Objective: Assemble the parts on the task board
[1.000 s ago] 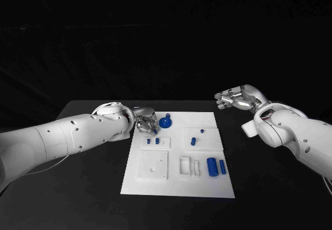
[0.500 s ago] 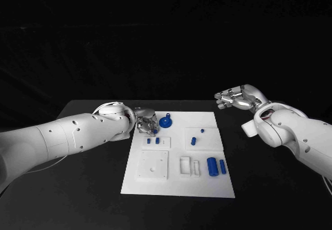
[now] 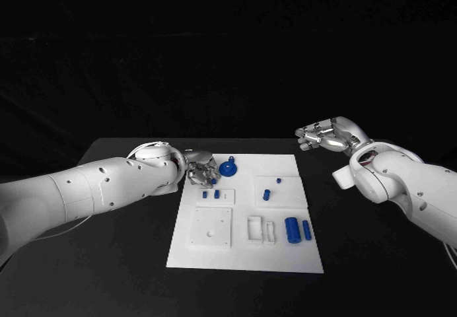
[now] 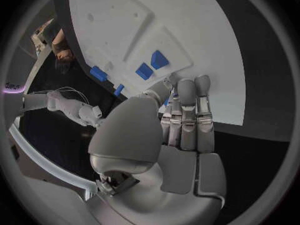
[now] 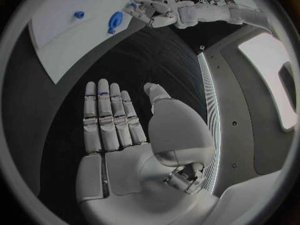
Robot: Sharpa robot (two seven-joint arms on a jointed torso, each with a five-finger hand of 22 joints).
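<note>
The white task board (image 3: 246, 254) lies mid-table. My left hand (image 3: 200, 172) hovers over its far left corner, thumb against fingers (image 4: 187, 105), and seems to pinch a small blue part (image 4: 166, 102) that is mostly hidden. Just to its right stands a round blue part with a handle (image 3: 228, 168). Two small blue pieces (image 3: 210, 194) sit in a raised rectangular plate close below the hand. More blue pieces (image 3: 267, 194) and two blue cylinders (image 3: 298, 230) lie further right. My right hand (image 3: 325, 135) is raised off the board's far right corner, fingers (image 5: 106, 115) straight, holding nothing.
A white square plate with holes (image 3: 209, 228) and a slotted white block (image 3: 257, 228) sit on the board's near half. Black table (image 3: 381, 264) surrounds the board on all sides.
My left hand dipped slightly toward the two small pieces and came back; it stays over the same corner. The right hand has not moved.
</note>
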